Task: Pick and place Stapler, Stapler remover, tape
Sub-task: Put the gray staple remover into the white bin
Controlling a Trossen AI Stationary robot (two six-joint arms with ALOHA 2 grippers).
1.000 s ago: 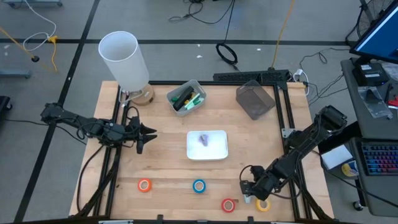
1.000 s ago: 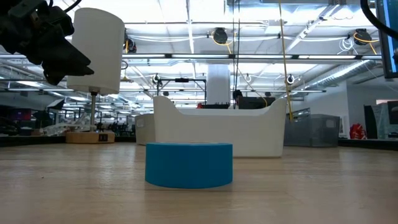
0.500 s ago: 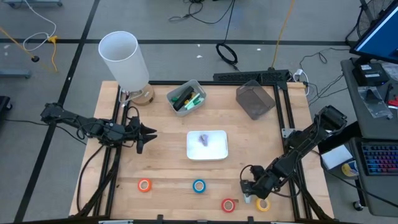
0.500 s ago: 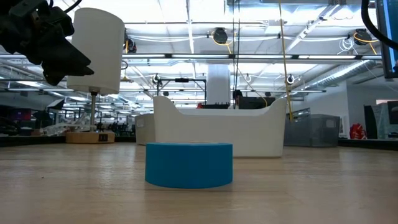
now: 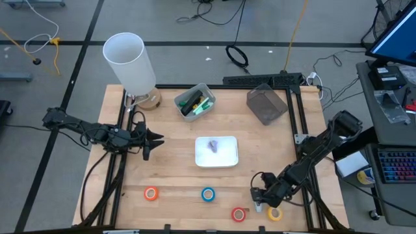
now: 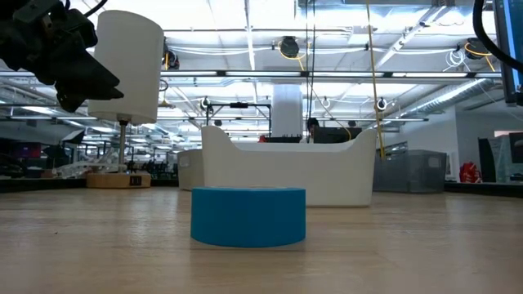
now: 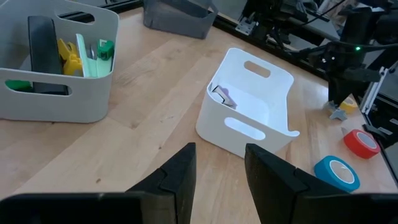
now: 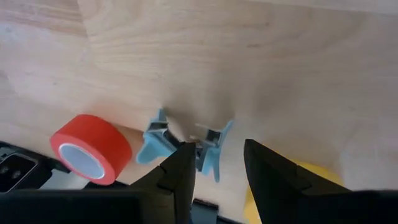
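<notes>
Two dark fingers (image 8: 180,168) stand parted above a light-blue staple remover (image 8: 186,144) beside the red tape roll (image 8: 92,148).

A: Table layout? Tape rolls?

B: Four tape rolls (image 5: 208,194) sit in a row along the near edge, well apart. White bin (image 5: 216,151) sits mid-table, behind the second roll from the left.

A: Far side?

B: Grey caddy (image 5: 194,102) sits behind the bin, lamp (image 5: 130,64) to its left at the corner, dark bin (image 5: 266,104) to its right.

A: Staple remover?

B: Staple remover (image 8: 184,144) lies on the table between the two right-hand rolls, under the right gripper (image 5: 258,196).
</notes>
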